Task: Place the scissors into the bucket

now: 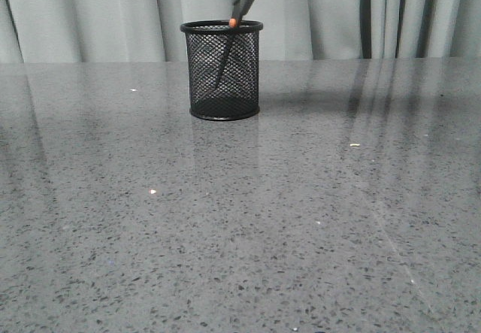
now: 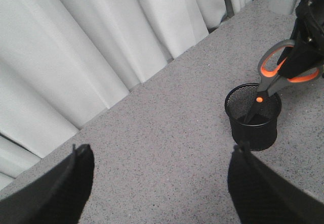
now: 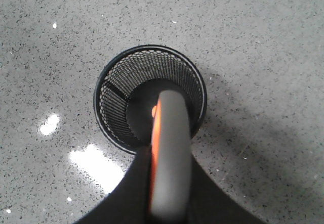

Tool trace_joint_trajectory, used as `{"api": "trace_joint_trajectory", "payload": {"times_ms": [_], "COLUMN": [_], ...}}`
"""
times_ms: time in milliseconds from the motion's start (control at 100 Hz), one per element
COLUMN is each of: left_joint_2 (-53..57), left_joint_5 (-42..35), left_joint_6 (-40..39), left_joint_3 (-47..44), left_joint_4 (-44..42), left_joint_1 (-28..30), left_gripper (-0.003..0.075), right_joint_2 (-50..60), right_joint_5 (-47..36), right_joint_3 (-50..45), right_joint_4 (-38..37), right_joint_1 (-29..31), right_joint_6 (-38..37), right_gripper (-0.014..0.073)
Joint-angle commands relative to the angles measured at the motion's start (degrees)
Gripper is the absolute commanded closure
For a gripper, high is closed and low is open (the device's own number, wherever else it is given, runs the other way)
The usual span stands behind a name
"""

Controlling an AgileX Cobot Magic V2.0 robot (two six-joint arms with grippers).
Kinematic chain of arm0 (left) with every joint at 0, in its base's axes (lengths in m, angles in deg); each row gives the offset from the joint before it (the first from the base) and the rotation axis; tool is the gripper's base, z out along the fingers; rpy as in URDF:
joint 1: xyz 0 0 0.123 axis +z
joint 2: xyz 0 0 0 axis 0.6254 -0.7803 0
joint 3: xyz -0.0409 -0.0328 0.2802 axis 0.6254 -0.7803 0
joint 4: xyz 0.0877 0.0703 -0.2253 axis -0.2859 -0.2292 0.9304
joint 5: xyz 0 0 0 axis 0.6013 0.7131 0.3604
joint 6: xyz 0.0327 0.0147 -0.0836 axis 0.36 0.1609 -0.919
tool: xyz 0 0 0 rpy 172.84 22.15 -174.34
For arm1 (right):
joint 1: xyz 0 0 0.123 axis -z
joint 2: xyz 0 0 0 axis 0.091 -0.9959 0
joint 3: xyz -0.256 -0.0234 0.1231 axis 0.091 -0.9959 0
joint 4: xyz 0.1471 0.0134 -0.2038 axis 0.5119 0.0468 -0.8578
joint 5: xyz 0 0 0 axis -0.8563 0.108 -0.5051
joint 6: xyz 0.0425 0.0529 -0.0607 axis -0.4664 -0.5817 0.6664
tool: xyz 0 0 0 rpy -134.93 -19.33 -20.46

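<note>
The job looks almost done. The scissors point(image 1: 239, 13) hang point down with their dark blades already inside the bucket point(image 1: 222, 70), and the orange dot sits right at the rim. The grey handles stick up above it, tilted a little. From the front, the blade tips look like they stop short of the bottom, so I think the scissors are not resting in there yet.

The right gripper point(image 2: 304, 57) holds the scissors by the handles, closed on them from above. It sits straight over the bucket's mouth, and its own camera looks down past 1 grey loop into the black cup.

What is left, I think, is to lower a bit more, let go, and pull away. The scissors are taller than the bucket, so they may lean on the rim after that.

The left gripper point(image 2: 162, 183) is well apart from the bucket, with its 2 fingers wide apart and nothing between them. The bucket stands upright on the grey tabletop point(image 1: 240, 235), near the curtain point(image 1: 90, 17).
</note>
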Motion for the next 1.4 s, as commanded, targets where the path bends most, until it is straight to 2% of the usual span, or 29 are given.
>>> {"api": "trace_joint_trajectory", "payload": {"times_ms": [0,250,320,410,580,690,950,1060,1160,1230,1320,1390], "left_joint_2": [0.93,0.93,0.93,0.93,0.93,0.93,0.93,0.93,0.93,0.93,0.93,0.93], "left_joint_5": [-3.58,-3.58,-3.58,-3.58,-3.58,-3.58,-3.58,-3.58,-3.58,-3.58,-3.35,-2.7], "left_joint_6": [-0.67,-0.67,-0.67,-0.67,-0.67,-0.67,-0.67,-0.67,-0.67,-0.67,-0.67,-0.67], "left_joint_3": [1.6,1.6,1.6,1.6,1.6,1.6,1.6,1.6,1.6,1.6,1.6,1.6], "left_joint_4": [1.79,1.79,1.79,1.79,1.79,1.79,1.79,1.79,1.79,1.79,1.79,1.79], "left_joint_1": [0.13,0.13,0.13,0.13,0.13,0.13,0.13,0.13,0.13,0.13,0.13,0.13], "left_gripper": [0.0206,0.0206,0.0206,0.0206,0.0206,0.0206,0.0206,0.0206,0.0221,0.0281,0.0423,0.0577], "right_joint_2": [2.74,2.74,2.74,2.74,2.74,2.74,3.07,3.91,5.7,7.09,8.65,9.75], "right_joint_5": [-3.22,-3.38,-3.03,-2.49,-2.51,-2.23,3.28,5.0,4.3,3.77,2.99,2.4], "right_joint_3": [2.04,2.04,2.04,2.04,2.04,2.63,11.76,15.25,15.58,15.58,15.58,15.58], "right_joint_4": [0.51,0.51,0.51,0.51,0.51,0.51,-0.94,-1.06,-1.26,-1.26,-1.26,-1.26], "right_joint_1": [0.04,0.04,0.04,0.04,0.04,0.04,0.53,1.18,1.4,1.4,1.4,1.4], "right_joint_6": [0.06,0.06,0.06,0.06,0.06,0.06,0.06,-3.51,-4.61,-4.61,-4.61,-4.88], "right_gripper": [0.0637,0.0636,0.0611,0.0533,0.0317,0.0257,0.0261,0.0267,0.0349,0.0467,0.0659,0.064]}}
